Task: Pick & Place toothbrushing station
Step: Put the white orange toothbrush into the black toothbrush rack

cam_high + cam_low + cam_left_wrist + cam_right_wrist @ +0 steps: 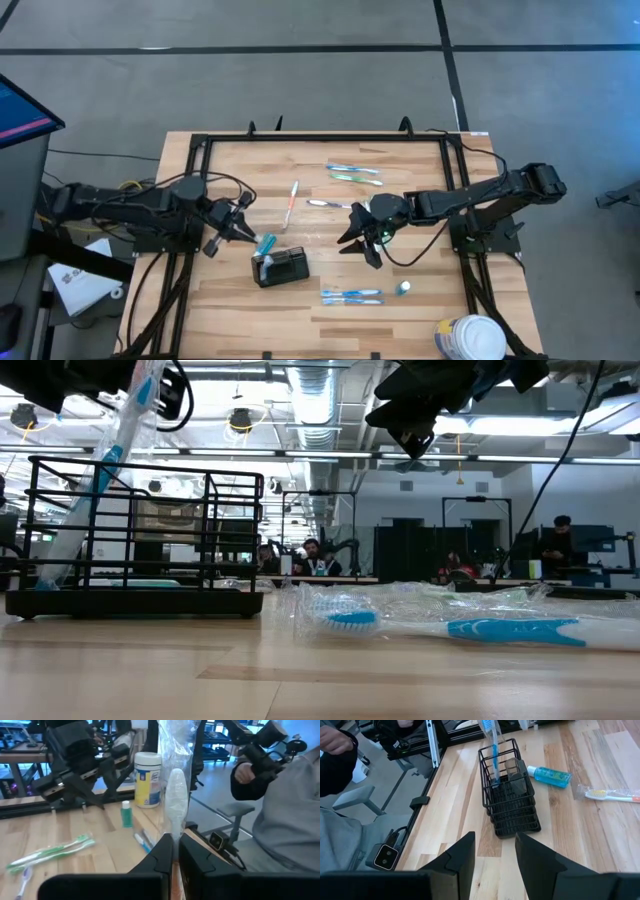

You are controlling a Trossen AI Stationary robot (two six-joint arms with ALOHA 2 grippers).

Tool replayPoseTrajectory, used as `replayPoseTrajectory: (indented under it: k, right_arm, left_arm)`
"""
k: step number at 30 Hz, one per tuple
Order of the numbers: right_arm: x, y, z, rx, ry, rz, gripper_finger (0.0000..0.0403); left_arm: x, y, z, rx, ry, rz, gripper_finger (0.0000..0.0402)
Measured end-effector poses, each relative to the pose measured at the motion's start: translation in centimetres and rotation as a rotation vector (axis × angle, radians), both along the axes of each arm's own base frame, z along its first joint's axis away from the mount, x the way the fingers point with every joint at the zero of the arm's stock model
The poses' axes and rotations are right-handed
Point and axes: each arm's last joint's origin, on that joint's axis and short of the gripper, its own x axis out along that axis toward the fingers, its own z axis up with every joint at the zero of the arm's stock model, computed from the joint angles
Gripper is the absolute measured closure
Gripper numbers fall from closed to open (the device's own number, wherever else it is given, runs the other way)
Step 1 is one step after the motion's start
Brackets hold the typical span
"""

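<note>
Black wire formed the toothbrushing station (281, 268), a small box-shaped holder that stood on the wooden tabletop (230, 315) toward its near edge, left of the middle. The left gripper (240, 229) hung just beside the holder's left end, its fingers (162, 855) closed tight on a wrapped toothbrush (175, 795) with a blue handle, held upright. In the right wrist view that brush's lower end reached down into the holder's end compartment. A small blue bottle (551, 775) lay on the wood just beside the holder.

The right gripper (362, 239) hovered above the middle of the tabletop, well apart from the holder, its fingers (461, 854) partly open and holding nothing.

Several other wrapped toothbrushes lay about. A red-and-white one (292, 203) rested past the holder toward the far edge, two green and blue ones (354, 174) lay near the far edge, and a blue pair (351, 295) lay by the near edge, right of the holder. A white round tub (472, 338) with blue and yellow print stood at the near right corner. In the low view, people sat at desks in the room behind the table.
</note>
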Motion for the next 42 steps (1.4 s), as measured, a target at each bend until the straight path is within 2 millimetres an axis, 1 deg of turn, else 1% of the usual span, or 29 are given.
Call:
replayPoseTrajectory:
  k: [10,24,31,42]
  right_arm:
    - [0.0,0.0,0.0,0.001,-0.004,0.0,0.0272]
    - [0.0,0.0,0.0,0.0,-0.003,0.0,0.0272]
    - [0.0,0.0,0.0,0.0,-0.004,0.0,0.0272]
    - [0.0,0.0,0.0,0.0,-0.004,0.0,0.0272]
  left_arm:
    - [0.7,-0.9,0.1,0.028,-0.05,-0.058,0.0394]
    - [2.8,-2.5,-0.6,0.027,-0.074,-0.139,0.0394]
    - [3.0,-3.8,-0.6,0.019,-0.104,-0.205,0.0394]
    - [2.9,-4.7,-0.7,-0.004,-0.08,-0.205,0.0394]
